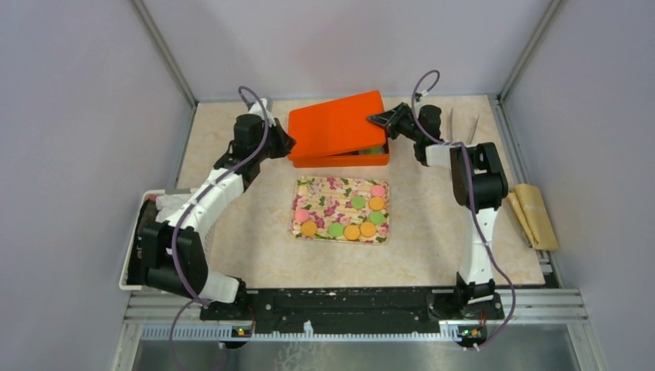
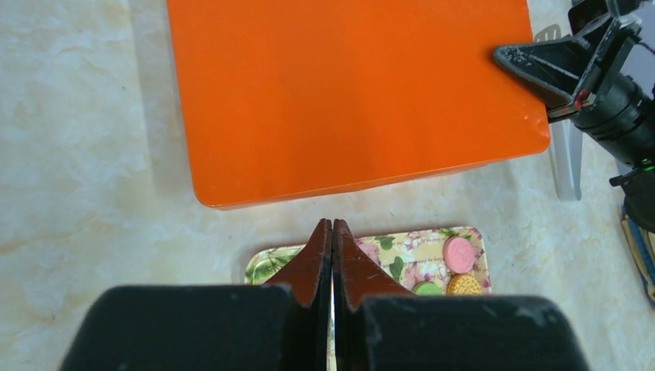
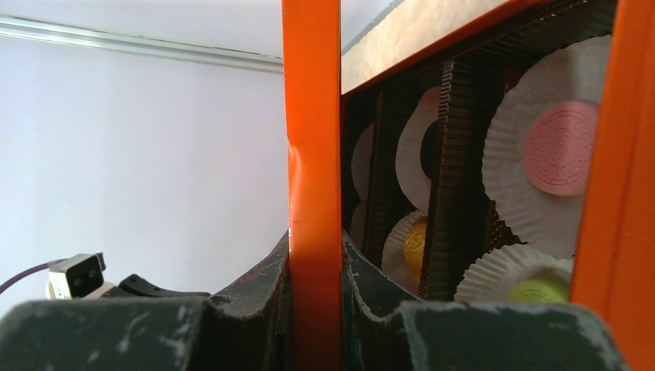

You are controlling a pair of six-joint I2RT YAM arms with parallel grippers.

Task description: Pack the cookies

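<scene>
Right claw (image 3: pixel 315 247) pinches orange lid (image 3: pixel 313 116) over box (image 1: pixel 332 161).

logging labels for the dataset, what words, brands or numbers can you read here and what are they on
No readable text in any view.
pink cookie: embossed pattern on its face, too blurred to read as letters.
orange lid, clamped by the right gripper: plain, no label showing.
floral tray: flower print only, no words.
</scene>
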